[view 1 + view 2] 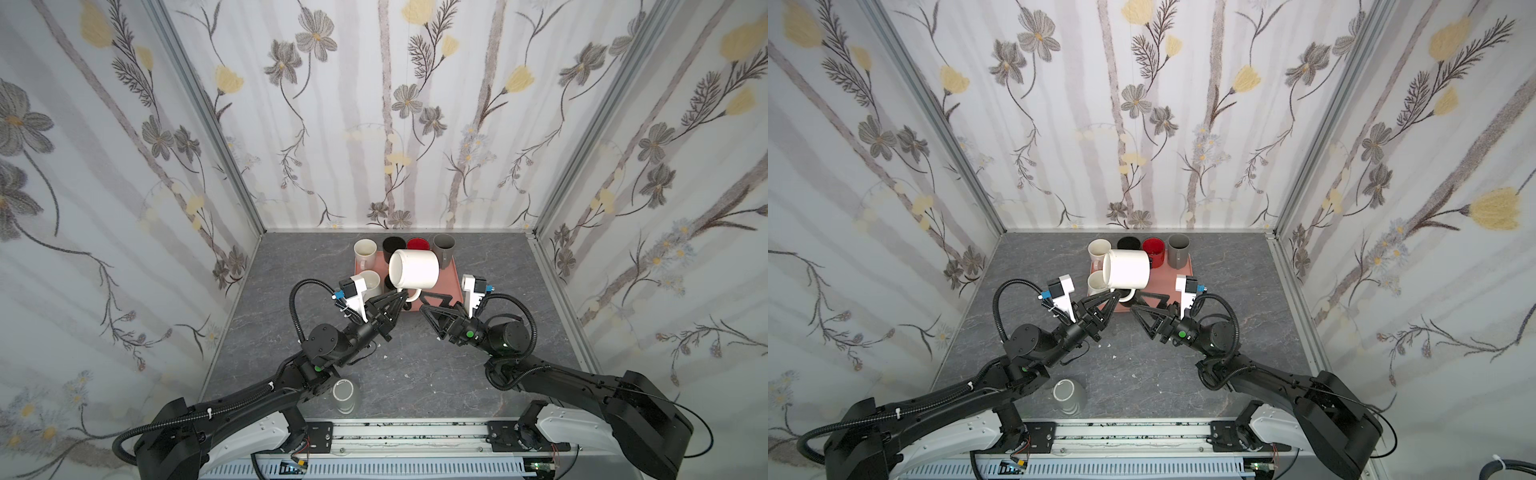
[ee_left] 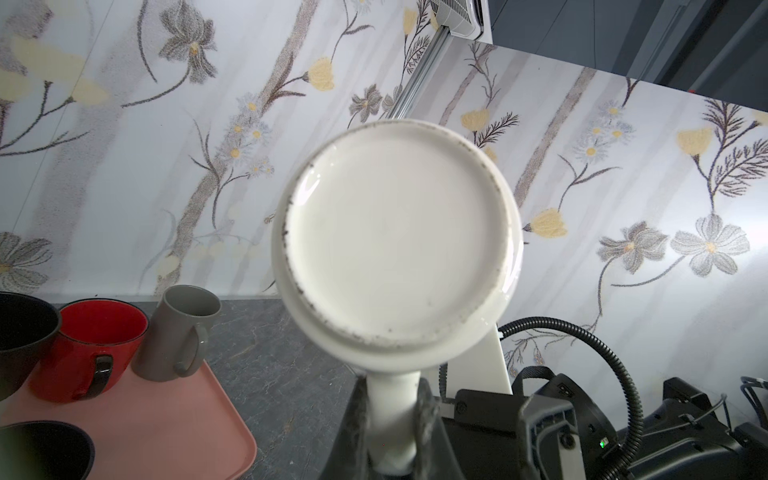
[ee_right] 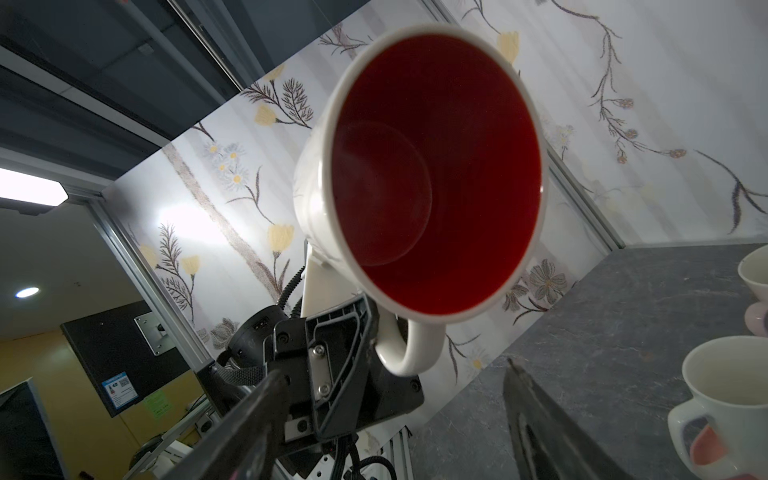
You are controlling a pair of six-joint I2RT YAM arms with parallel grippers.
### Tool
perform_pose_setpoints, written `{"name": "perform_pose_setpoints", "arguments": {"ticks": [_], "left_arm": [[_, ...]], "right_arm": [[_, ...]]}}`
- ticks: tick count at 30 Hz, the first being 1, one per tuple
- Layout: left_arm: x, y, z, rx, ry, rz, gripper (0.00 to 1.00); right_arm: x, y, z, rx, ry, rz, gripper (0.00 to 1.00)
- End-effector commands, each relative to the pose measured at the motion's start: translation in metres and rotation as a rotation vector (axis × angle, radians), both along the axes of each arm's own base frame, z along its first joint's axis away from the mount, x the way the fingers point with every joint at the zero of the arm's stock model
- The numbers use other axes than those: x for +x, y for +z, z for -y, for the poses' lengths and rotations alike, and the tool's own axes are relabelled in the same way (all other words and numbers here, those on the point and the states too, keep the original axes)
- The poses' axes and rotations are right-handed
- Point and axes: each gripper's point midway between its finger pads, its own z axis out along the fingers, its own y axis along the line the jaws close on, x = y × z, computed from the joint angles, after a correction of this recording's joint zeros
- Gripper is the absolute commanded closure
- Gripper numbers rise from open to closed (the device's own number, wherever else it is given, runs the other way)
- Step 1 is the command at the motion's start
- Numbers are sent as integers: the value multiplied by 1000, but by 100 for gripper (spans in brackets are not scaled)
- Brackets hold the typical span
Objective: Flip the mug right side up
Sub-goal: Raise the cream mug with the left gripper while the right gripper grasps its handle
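Note:
A white mug [image 1: 415, 270] [image 1: 1128, 270] with a red inside hangs on its side above the tray. My left gripper [image 1: 405, 294] [image 1: 1115, 294] is shut on its handle. The left wrist view shows the mug's flat base [image 2: 395, 237], with the handle pinched between the left gripper's [image 2: 392, 419] fingers. The mug's mouth [image 3: 432, 174] faces the right wrist camera. My right gripper [image 1: 423, 301] [image 1: 1134, 301] [image 3: 394, 371] stands open just right of the handle, with nothing between its fingers.
A pink tray [image 1: 451, 280] [image 2: 166, 415] at the back holds upright mugs: cream [image 1: 365, 249], black [image 1: 394, 244], red [image 1: 417, 244], grey [image 1: 444, 247] and a second cream one [image 1: 370, 280]. A pale cup [image 1: 345, 395] stands by the left arm at the front.

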Motion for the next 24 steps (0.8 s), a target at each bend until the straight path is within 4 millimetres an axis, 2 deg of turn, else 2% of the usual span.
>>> {"name": "perform_pose_setpoints", "arguments": {"ticks": [1,7,10,14,16,17,18,20,22,23,24], "left_arm": [[-14,43,-10,-130,-30,106,100],[-14,44,-12,-136,-27,102,100],[-13,43,-11,-131,-25,94,100],[-10,40,-11,-121,-16,76,100],[-7,37,-12,-118,-2,54,100],[-6,35,-13,-116,4,47,89],[-4,33,-15,-118,20,33,69],[0,27,-19,-115,44,9,39],[2,22,-22,-112,62,-10,23],[2,19,-24,-108,72,-17,9],[2,17,-26,-106,80,-20,0]], "right_arm": [[-17,35,5,124,64,92,25],[-13,40,-7,137,78,97,51],[-12,42,-9,151,85,94,69],[-10,41,-9,153,76,81,100],[-9,39,-7,145,58,76,100],[-8,38,-5,140,43,73,100],[-6,37,-3,131,24,63,100],[-3,34,0,108,-13,54,100],[3,27,4,72,-64,26,100],[6,23,6,49,-93,15,100],[9,19,8,21,-119,6,100]]}}
